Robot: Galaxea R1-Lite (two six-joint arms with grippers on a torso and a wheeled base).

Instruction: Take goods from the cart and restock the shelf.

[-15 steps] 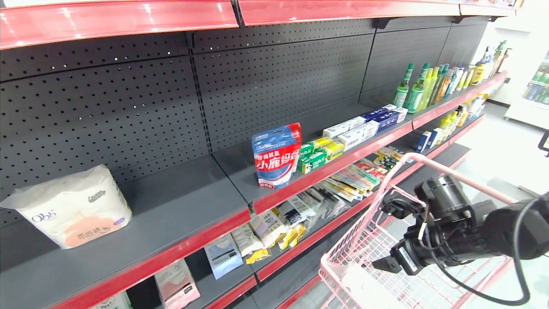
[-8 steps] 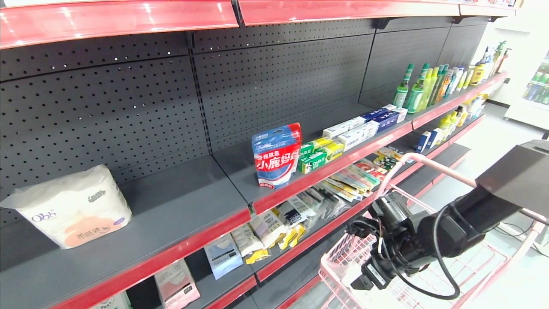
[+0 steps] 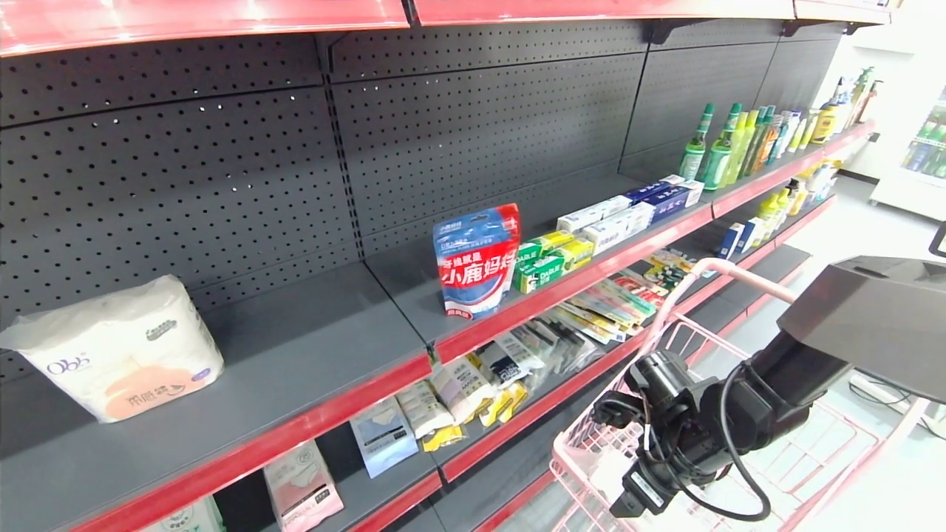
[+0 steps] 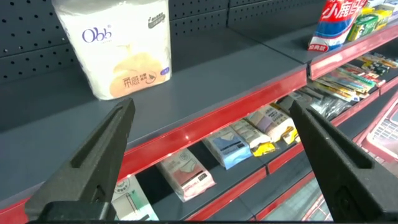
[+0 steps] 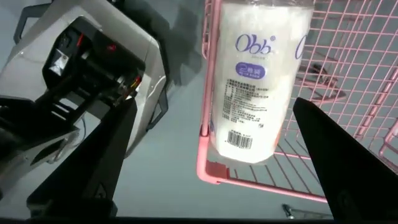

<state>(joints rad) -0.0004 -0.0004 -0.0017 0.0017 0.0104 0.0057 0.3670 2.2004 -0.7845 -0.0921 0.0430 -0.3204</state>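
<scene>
I count two tissue packs. The shelf pack (image 3: 118,347) stands at the far left of the grey shelf (image 3: 310,340), and the cart pack (image 5: 258,81) sits against a corner of the pink cart (image 5: 204,93). One blue-and-red pouch (image 3: 475,260) stands further right on the shelf.

My right gripper (image 5: 212,102) hangs over the cart pack with its fingers wide and holding nothing. They look clear of the pack, though the angle is poor. The left gripper (image 4: 210,102) faces the shelf, its fingers wide and empty.

The tissue pack (image 5: 255,81) in the cart (image 5: 354,68) runs past the frame edge; lower-shelf packets (image 3: 443,399) too small to identify.
</scene>
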